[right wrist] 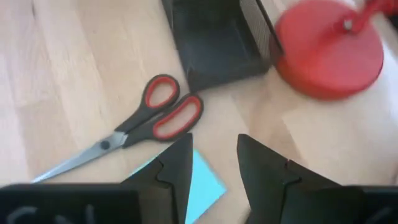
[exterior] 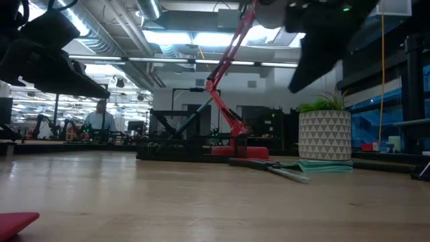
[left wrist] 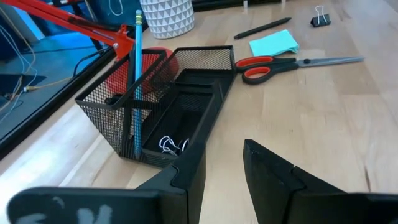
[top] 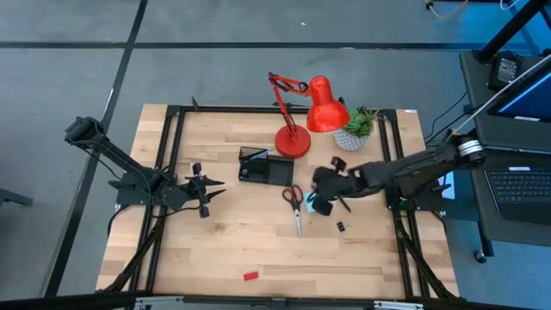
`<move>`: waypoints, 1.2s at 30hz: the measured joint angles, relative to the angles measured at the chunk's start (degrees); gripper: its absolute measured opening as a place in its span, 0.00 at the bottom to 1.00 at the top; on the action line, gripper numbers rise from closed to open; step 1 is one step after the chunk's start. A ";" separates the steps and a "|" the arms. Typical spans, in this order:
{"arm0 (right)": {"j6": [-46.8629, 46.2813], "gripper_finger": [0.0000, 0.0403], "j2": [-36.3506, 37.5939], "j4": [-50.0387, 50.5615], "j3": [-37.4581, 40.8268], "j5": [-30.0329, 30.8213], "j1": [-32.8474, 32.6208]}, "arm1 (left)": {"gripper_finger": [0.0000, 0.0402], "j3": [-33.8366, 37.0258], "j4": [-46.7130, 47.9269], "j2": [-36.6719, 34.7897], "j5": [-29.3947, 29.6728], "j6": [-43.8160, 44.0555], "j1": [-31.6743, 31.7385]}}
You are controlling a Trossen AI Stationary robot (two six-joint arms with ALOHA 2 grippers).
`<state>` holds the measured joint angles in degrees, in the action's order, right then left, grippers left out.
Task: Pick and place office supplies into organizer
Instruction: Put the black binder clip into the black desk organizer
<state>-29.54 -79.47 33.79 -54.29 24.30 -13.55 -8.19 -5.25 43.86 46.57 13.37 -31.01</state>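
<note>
The black mesh organizer (top: pixel 263 166) stands mid-table beside the red lamp base (top: pixel 293 142). A light-blue pen (left wrist: pixel 137 81) stands upright in it and white clips (left wrist: pixel 171 145) lie on its floor. Red-handled scissors (top: pixel 295 202), a cyan sticky-note pad (top: pixel 320 205), a black pen (left wrist: pixel 261 28) and a black clip (top: pixel 341 226) lie flat on the table to its right. A small red block (top: pixel 250 276) lies near the front edge. My right gripper (right wrist: pixel 214 168) is open and empty, raised over the pad (right wrist: pixel 202 180) next to the scissors' handles (right wrist: pixel 161 112). My left gripper (left wrist: pixel 224 168) is open and empty, left of the organizer.
The red desk lamp (top: pixel 323 108) leans over the table's far side, and a potted plant (top: pixel 357 129) stands right of it. A black frame rail (top: pixel 275 109) runs along the table's edges. Bare wood lies between the organizer and the red block.
</note>
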 joint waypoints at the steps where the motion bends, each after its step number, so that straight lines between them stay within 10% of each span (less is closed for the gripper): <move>1: -2.26 0.32 1.47 -0.14 1.18 0.04 -0.68 | 0.25 0.00 -0.13 0.00 -0.09 -0.56 0.00; 36: -61.57 0.32 8.76 6.84 13.43 -19.65 -13.45 | 0.25 0.00 -8.24 0.00 -16.62 -8.23 13.58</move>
<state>-91.10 -70.72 40.63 -40.86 4.64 -27.00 -8.19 -13.50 43.86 29.95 5.15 -17.43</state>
